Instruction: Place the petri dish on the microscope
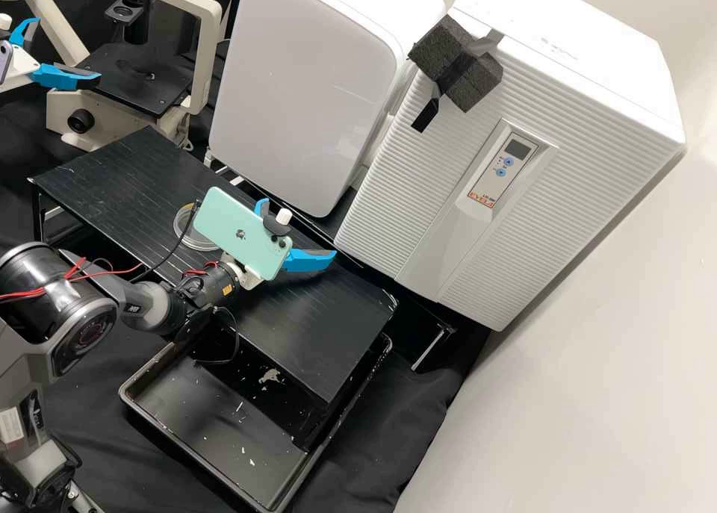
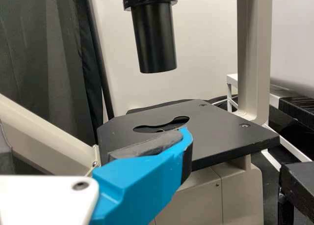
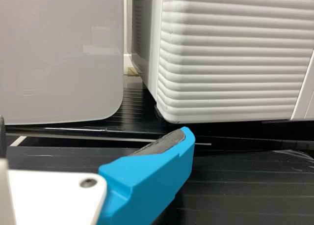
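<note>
On the low black ribbed shelf (image 1: pixel 112 171), high view: clear, round petri dish (image 1: pixel 179 228), part hidden behind the mint-green phone (image 1: pixel 240 233) mounted on the right arm. Dish apart from the beige microscope (image 1: pixel 203 46) with its flat black stage (image 1: pixel 138 87).

Right gripper (image 1: pixel 299 229): above the shelf, near the dish; jaws released, spread wide, nothing between them. Right wrist view: one blue finger (image 3: pixel 152 178) with dark grey pad, seen against the shelf.

Left gripper (image 1: pixel 69 50): at the microscope, near the stage; jaws likewise released and empty. Left wrist view: blue finger with grey pad in front of the stage, which has a shaped cut-out (image 2: pixel 162 125); black cylindrical tube (image 2: pixel 156 41) above, apart from the stage.

Surroundings: smooth white cabinet (image 1: pixel 306 87) beside a white ribbed one (image 1: pixel 418 199) bearing black foam blocks (image 1: pixel 455 61); black tray (image 1: pixel 209 431) with pale flecks, partly beneath the shelf.
</note>
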You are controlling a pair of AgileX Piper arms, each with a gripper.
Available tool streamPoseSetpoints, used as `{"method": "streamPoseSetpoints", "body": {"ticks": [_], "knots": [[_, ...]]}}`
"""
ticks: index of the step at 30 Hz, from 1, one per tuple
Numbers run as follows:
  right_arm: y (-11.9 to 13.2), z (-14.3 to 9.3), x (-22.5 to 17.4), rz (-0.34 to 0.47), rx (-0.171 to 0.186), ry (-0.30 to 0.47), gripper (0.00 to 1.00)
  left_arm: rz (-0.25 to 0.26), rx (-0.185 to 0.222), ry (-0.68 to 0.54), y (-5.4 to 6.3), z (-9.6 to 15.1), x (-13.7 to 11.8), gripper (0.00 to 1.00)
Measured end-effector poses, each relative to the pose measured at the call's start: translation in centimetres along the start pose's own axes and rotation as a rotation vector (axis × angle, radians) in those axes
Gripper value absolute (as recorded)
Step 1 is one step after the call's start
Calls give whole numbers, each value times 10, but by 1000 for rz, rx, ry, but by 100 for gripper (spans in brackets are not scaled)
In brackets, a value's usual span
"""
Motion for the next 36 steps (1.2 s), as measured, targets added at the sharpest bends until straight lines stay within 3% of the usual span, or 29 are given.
{"method": "streamPoseSetpoints", "body": {"ticks": [15,22,26,31,36], "knots": [[0,0,0,0,0,0,100,-7,2,-44,-1,4,0,100],[0,0,0,0,0,0,100,-5,-9,-236,7,32,-7,100],[0,0,0,0,0,0,100,-33,-32,-371,5,53,-12,100],[0,0,0,0,0,0,100,-74,-34,-596,7,89,-17,100],[0,0,0,0,0,0,100,-86,-26,-741,11,116,-17,100]]}}
